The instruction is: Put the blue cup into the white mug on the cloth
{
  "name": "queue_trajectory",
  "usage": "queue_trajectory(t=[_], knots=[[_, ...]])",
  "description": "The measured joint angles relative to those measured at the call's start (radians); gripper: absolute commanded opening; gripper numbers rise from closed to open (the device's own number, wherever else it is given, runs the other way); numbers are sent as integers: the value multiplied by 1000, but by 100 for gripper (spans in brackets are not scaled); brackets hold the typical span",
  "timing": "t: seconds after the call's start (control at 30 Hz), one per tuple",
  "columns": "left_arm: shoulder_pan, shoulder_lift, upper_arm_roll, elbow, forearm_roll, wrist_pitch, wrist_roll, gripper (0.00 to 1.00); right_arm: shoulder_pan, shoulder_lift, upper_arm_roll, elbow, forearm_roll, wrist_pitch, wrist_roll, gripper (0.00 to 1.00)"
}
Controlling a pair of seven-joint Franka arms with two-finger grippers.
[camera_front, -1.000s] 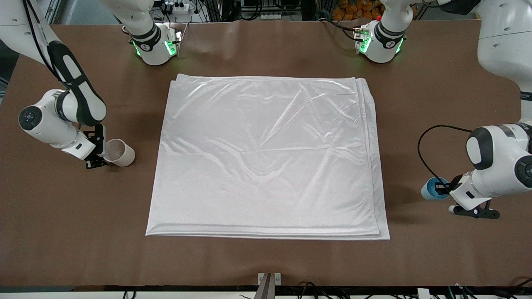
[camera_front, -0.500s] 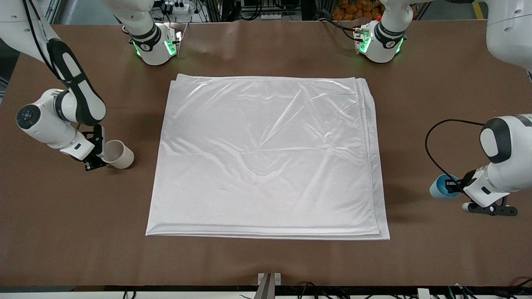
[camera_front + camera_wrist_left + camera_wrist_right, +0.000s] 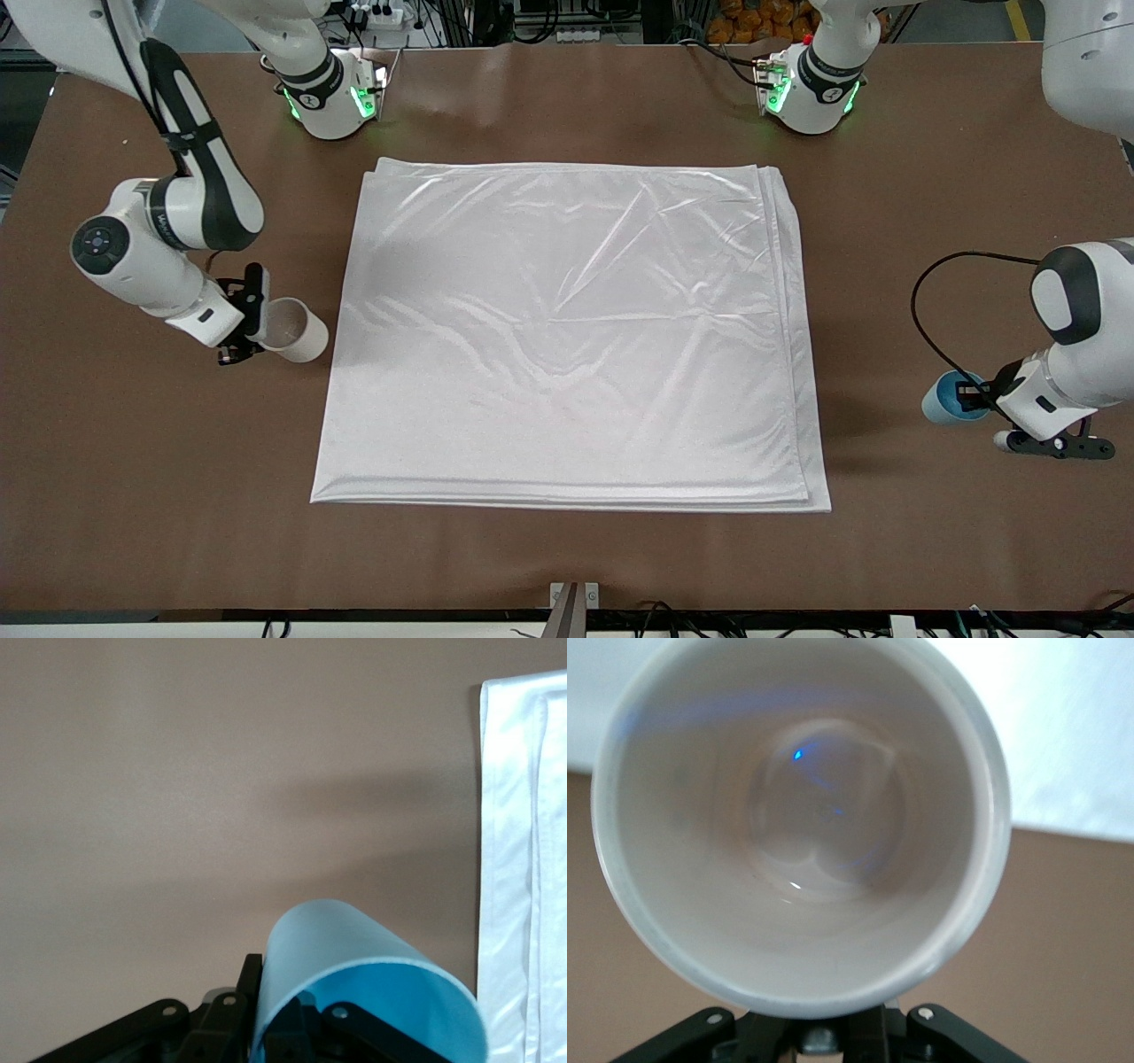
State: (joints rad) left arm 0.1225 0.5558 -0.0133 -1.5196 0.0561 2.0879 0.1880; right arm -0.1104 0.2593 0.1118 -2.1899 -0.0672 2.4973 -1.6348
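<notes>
Right end effector [image 3: 244, 323], at mid-left of the front frame, is clamped on the white mug [image 3: 297, 330]; the mug is tilted, mouth toward the wrist camera, held just beside the cloth's [image 3: 567, 337] edge at the right arm's end of the table [image 3: 567, 558]; whether it is clear of the table I cannot tell; the right wrist view shows no finger inside the rim, off-white interior empty; the handle is not visible. Left end effector [image 3: 979, 400], at lower right of the front frame, grips the blue cup [image 3: 946, 399] by its rim, one finger [image 3: 354, 1028] inside the bright blue wall; the cup is tipped, over bare table well apart from the cloth at the left arm's end. Judgement: both vessels look rigid, light and smooth-walled, so a pinch on one side may let them swing or slip; the mug probably chips if set down hard; the cloth is soft, shiny and wrinkled, likely a slippery, uneven seat for the mug; the cup's taper should ease entry.
</notes>
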Motion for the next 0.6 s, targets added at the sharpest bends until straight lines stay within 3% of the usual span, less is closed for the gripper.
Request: queue_trajectory(t=[0.6], knots=[[-28, -17, -55, 0, -1, -24, -132, 0, 451, 17, 2, 88, -1, -89, 690, 0]])
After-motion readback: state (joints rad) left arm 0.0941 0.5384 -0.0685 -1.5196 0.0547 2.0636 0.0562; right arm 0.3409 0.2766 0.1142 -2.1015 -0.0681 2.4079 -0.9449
